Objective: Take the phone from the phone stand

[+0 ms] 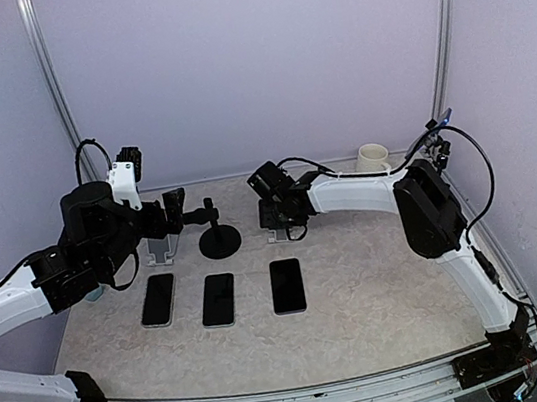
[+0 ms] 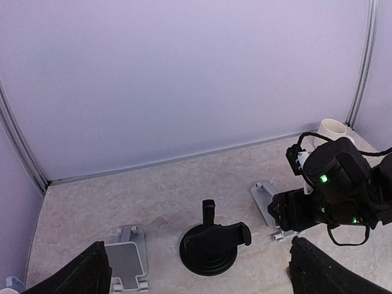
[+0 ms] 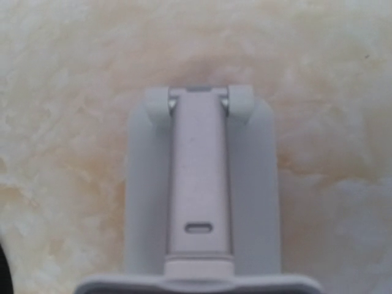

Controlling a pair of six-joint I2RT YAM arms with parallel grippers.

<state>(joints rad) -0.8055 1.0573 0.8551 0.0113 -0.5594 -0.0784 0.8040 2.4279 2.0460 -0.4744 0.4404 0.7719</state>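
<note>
Three dark phones lie flat in a row on the table: left [image 1: 158, 299], middle [image 1: 217, 299], right [image 1: 286, 285]. Behind them stand a grey stand [image 1: 160, 250], a black round-based stand [image 1: 218, 237] and another grey stand [image 1: 281, 231], all without a phone. My left gripper [image 1: 177, 211] hovers above the left and black stands with its fingers [image 2: 79, 272] spread wide; the left wrist view shows the grey stand [image 2: 127, 260] and black stand [image 2: 211, 245] between them. My right gripper [image 1: 274, 200] hangs low over the right grey stand [image 3: 199, 202]; its fingers are out of its own view.
A white cup [image 1: 373, 156] stands at the back right by the wall and also shows in the left wrist view [image 2: 334, 130]. Metal frame posts run up the back corners. The right arm [image 1: 421, 203] reaches across the right side of the table.
</note>
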